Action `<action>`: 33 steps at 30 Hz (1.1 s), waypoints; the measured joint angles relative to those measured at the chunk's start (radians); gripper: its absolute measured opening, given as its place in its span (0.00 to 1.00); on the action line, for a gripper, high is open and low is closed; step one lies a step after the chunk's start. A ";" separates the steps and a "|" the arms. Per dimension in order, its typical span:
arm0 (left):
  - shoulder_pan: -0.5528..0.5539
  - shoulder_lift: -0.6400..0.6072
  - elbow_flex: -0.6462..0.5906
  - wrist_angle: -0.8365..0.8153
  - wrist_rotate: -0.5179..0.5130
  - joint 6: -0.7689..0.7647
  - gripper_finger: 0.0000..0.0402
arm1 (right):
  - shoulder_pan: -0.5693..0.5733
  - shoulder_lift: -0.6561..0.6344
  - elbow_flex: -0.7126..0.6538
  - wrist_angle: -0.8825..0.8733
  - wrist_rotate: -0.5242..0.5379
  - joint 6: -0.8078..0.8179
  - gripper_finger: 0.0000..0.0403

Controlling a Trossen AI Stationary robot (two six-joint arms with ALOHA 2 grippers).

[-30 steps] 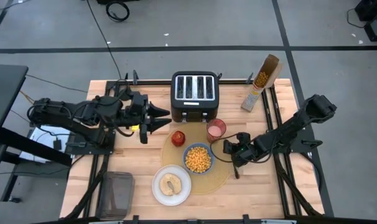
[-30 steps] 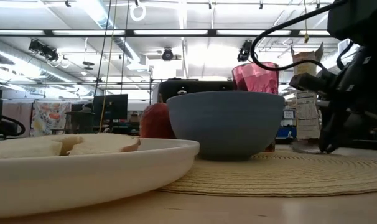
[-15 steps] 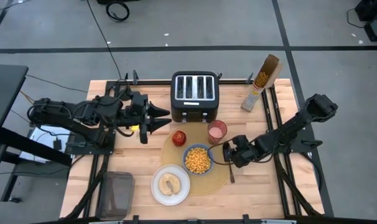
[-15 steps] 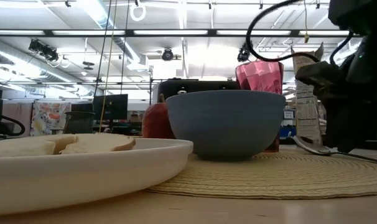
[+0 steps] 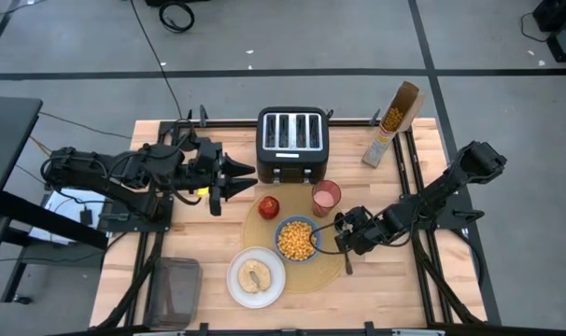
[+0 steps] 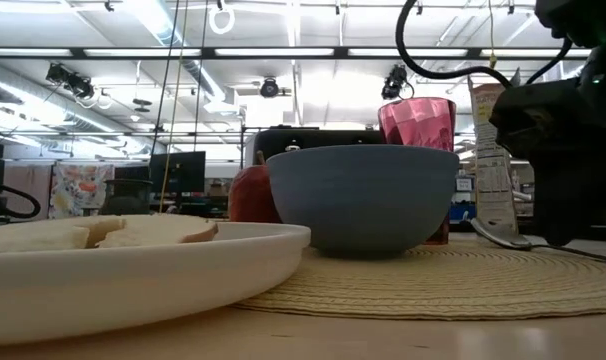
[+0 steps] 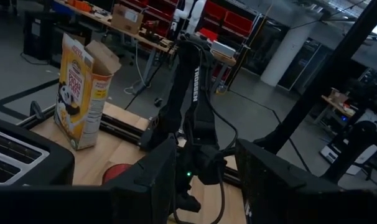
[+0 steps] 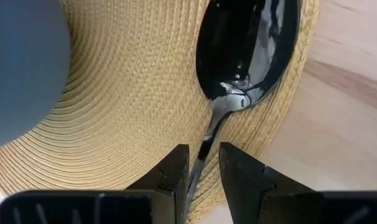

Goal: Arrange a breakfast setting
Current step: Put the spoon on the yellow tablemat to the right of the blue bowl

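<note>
Reaching low over the table (image 5: pixel 404 280), the right gripper (image 5: pixel 343 235) sits at the edge of the tan placemat (image 5: pixel 306 273), its fingers (image 8: pixel 176 168) set closely either side of the handle of the metal spoon (image 8: pixel 244 50); whether they are pressing on it I cannot tell. The spoon's bowl lies on the woven mat just ahead of the gripper, the handle running back between the fingers and over the mat's rim. Just beside the gripper, toward the left arm, stands the blue bowl (image 5: pixel 298 240) filled with yellow cereal, and the pink cup (image 5: pixel 325 197) is near, just off the gripper toward the toaster (image 5: pixel 292 142). The red apple (image 5: pixel 268 205) rests on the mat beyond the bowl. The white plate (image 5: pixel 241 289) with the bagel (image 5: pixel 257 276) overlaps the mat's near edge, on the far side of the bowl from the gripper. The left gripper (image 5: pixel 244 177) waits above the table beside the toaster, fingers spread and clasping nothing. A cereal box (image 5: pixel 393 121) stands at the far corner, well apart from both grippers.
</note>
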 joint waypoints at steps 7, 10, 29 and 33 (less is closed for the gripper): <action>0.000 0.000 0.000 0.007 0.000 -0.013 0.43 | -0.005 0.030 0.000 0.049 -0.035 -0.060 0.24; 0.000 0.000 0.000 0.008 0.000 -0.015 0.43 | -0.011 0.029 0.000 0.108 -0.031 -0.078 0.24; -0.013 0.000 0.000 0.006 0.002 -0.015 0.43 | 0.065 -0.002 0.001 0.173 -0.240 -0.432 0.24; -0.013 0.000 0.000 0.007 0.001 -0.015 0.43 | 0.162 0.004 0.001 0.116 -0.244 -0.591 0.24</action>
